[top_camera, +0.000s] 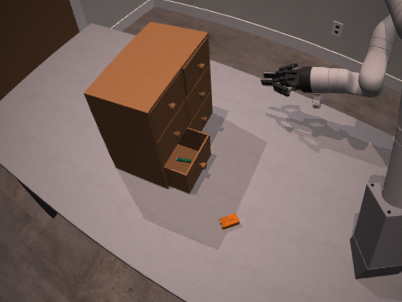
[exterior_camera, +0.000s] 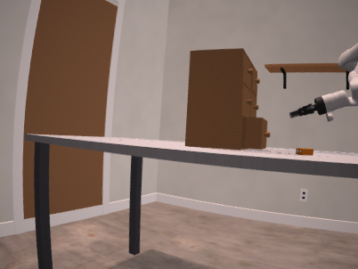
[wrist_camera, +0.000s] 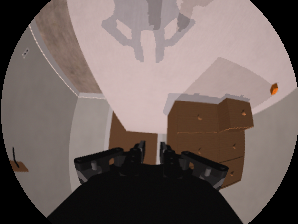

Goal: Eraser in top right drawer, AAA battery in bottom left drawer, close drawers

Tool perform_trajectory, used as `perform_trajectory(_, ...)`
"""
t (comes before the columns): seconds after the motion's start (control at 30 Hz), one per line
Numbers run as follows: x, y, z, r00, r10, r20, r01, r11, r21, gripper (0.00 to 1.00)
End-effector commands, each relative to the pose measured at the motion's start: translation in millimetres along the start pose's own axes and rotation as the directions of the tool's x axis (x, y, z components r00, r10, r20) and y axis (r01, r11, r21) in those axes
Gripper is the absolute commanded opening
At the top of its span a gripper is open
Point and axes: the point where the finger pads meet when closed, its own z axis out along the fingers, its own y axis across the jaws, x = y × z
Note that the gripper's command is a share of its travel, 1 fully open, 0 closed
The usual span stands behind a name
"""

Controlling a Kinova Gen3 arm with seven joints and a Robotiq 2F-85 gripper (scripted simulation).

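The small chest [top_camera: 125,65] [exterior_camera: 215,98] [wrist_camera: 197,142] stands upright. Its bottom left drawer [top_camera: 181,175] [exterior_camera: 255,134] [wrist_camera: 235,115] is pulled well out. The green AAA battery [top_camera: 183,160] lies inside that drawer. The top right drawer [top_camera: 194,72] looks slightly out from the front; the other drawers look closed. I see no thing I can surely call the eraser; the closed drawers' insides are hidden. My gripper [top_camera: 264,78] [exterior_camera: 291,114] [wrist_camera: 152,147] is partly open, with nothing between its fingers, in the air off the chest's front, toward its right side.
An orange block [top_camera: 229,220] [exterior_camera: 305,151] [wrist_camera: 274,89] with light marks at one end lies on the table [top_camera: 300,200] in front of the open drawer. The arm's base stands across the table from the drawer fronts. A wall shelf [exterior_camera: 307,68] shows in the background.
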Motion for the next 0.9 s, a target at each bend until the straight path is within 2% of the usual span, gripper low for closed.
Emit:
perform_trajectory(0.0, 2, -8, -2.8, 1.000, -0.014, -0.005, 0.014, 1.000, 0.002, 0.24)
perform_trajectory(0.87, 6, -31, -12.9, 1.000, -0.011, -0.006, 0.011, 1.000, 0.002, 0.24)
